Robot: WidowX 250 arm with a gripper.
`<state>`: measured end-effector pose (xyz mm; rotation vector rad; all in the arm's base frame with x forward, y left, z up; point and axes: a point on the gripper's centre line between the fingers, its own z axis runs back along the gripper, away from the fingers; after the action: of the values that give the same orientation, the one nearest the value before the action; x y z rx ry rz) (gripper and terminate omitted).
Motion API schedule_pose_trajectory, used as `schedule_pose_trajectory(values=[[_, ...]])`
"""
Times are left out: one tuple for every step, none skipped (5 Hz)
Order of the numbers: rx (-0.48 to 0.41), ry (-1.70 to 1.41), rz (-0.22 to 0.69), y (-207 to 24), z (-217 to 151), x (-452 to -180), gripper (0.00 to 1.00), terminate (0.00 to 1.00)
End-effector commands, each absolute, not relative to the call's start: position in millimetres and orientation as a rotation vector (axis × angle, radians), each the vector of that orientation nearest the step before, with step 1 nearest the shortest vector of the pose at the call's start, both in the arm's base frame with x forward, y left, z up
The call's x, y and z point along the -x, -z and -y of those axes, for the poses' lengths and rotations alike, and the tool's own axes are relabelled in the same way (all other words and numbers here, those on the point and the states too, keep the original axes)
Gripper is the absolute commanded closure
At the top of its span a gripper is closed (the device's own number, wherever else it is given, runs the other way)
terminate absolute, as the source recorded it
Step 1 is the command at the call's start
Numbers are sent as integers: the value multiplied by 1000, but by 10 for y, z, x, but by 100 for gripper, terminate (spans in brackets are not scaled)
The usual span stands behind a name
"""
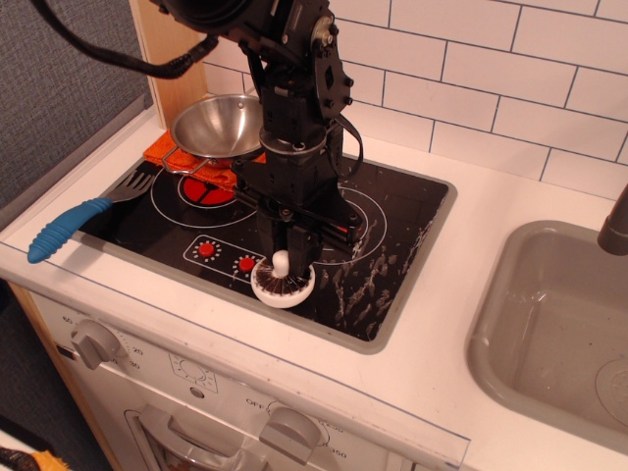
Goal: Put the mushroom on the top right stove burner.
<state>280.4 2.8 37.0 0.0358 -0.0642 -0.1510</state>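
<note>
The mushroom lies upside down on the black glass at the stove's front edge, gills and white stem up. My gripper stands straight down over it, fingers drawn in against the stem; it rests on the glass. The top right stove burner, ringed by white scuffs, lies just behind and to the right, mostly hidden by my arm.
A metal bowl sits on an orange cloth at the back left. A blue-handled fork lies at the stove's left edge. The left burner is partly covered. A grey sink is at the right.
</note>
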Motion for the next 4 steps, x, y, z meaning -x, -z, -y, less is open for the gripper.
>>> schedule_pose_trajectory(values=[[-28, 168, 174, -701, 175, -3370, 100, 0], [-30, 178, 203, -745, 332, -3744, 100, 0], [-39, 183, 200, -700, 392, -3986, 100, 0], [-56, 174, 185, -626, 345, -4046, 100, 0]])
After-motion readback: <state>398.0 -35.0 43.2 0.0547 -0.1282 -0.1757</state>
